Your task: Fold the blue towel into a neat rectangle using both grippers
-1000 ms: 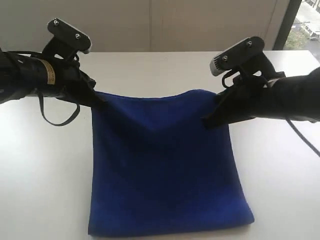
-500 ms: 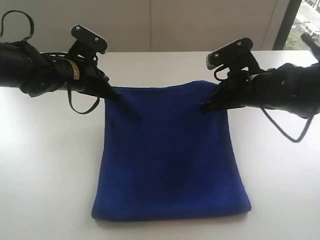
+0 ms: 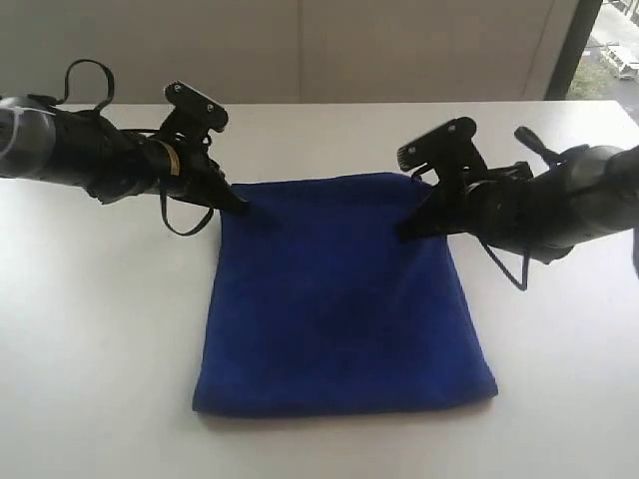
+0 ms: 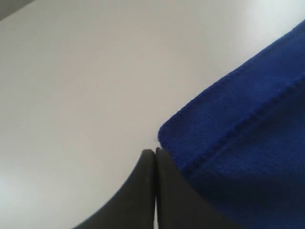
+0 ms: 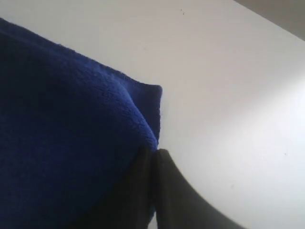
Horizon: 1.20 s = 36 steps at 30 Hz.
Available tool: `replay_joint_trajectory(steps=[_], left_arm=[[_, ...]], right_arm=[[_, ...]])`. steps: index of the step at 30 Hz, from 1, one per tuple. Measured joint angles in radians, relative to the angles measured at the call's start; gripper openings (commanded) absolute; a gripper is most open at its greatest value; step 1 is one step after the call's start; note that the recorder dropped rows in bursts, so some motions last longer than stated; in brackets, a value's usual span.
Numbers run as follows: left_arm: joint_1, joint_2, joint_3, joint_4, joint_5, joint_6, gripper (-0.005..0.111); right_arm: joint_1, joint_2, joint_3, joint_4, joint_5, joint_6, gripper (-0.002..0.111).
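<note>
The blue towel (image 3: 339, 299) lies flat on the white table (image 3: 100, 339) as a roughly square doubled sheet. My left gripper (image 3: 240, 203) is low at the towel's far left corner. In the left wrist view the left gripper (image 4: 155, 151) has its fingers pressed together, and the towel (image 4: 238, 124) corner lies against one finger. My right gripper (image 3: 404, 232) is at the far right corner. In the right wrist view the right gripper (image 5: 155, 151) is shut, with the towel (image 5: 62, 119) bunched over one finger and blue cloth in the seam.
The table's far edge meets a pale wall (image 3: 300, 50). A window strip (image 3: 611, 40) shows at the far right. Black cables (image 3: 185, 225) loop from the left arm above the table beside the towel.
Both grippers have carried the raised towel edge away from the camera and lowered it. The towel hung from them a second ago and now lies flat.
</note>
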State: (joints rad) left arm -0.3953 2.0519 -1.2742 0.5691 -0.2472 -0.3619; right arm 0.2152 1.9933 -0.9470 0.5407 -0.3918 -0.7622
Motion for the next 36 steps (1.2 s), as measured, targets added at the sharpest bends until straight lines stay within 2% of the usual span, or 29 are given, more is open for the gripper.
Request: replay_joint_trajectory(steps=[3,9,11,13,17,20,22,25,27,28,29,32,36], left_arm=[[0.0,0.035,-0.007,0.0,-0.021,0.0,0.012],[0.0,0.067,-0.009,-0.002,-0.043,0.003,0.061],[0.0,0.067,-0.009,-0.004,-0.055,0.011,0.073],[0.0,0.067,-0.011,-0.004,-0.071,0.018,0.078],[0.0,0.059,-0.019,-0.004,-0.067,0.02,0.078],[0.0,0.017,-0.023,-0.004,-0.008,0.022,0.073],[0.0,-0.025,-0.023,-0.004,0.055,0.022,0.063],[0.0,-0.088,-0.025,-0.004,0.155,0.022,0.038],[0.0,-0.124,-0.025,-0.004,0.221,0.024,0.018],[0.0,-0.137,-0.025,-0.004,0.253,0.024,0.008],[0.0,-0.149,-0.025,-0.011,0.282,0.024,0.0],[0.001,-0.173,-0.025,-0.07,0.357,0.024,0.0],[0.001,-0.178,-0.025,-0.222,0.447,0.024,0.0]], right_arm=[[0.0,0.033,0.0,0.0,-0.01,0.0,0.012],[0.0,0.045,-0.003,0.0,-0.044,0.0,0.046],[0.0,0.045,-0.007,0.0,-0.056,0.0,0.054],[0.0,0.045,-0.007,0.0,-0.061,0.0,0.058],[0.0,0.036,-0.007,0.01,-0.056,0.0,0.058],[0.0,-0.006,-0.007,0.057,-0.026,0.0,0.057],[0.0,-0.051,-0.007,0.113,-0.011,0.0,0.049],[-0.005,-0.119,-0.011,0.198,0.055,0.0,0.02],[-0.024,-0.159,-0.031,0.224,0.177,0.0,0.005],[-0.031,-0.17,-0.045,0.231,0.242,0.0,0.0],[-0.054,-0.18,-0.071,0.239,0.351,0.0,0.0],[-0.112,-0.182,-0.145,0.249,0.605,0.031,0.0],[-0.181,-0.176,-0.211,0.249,0.788,0.065,0.0]])
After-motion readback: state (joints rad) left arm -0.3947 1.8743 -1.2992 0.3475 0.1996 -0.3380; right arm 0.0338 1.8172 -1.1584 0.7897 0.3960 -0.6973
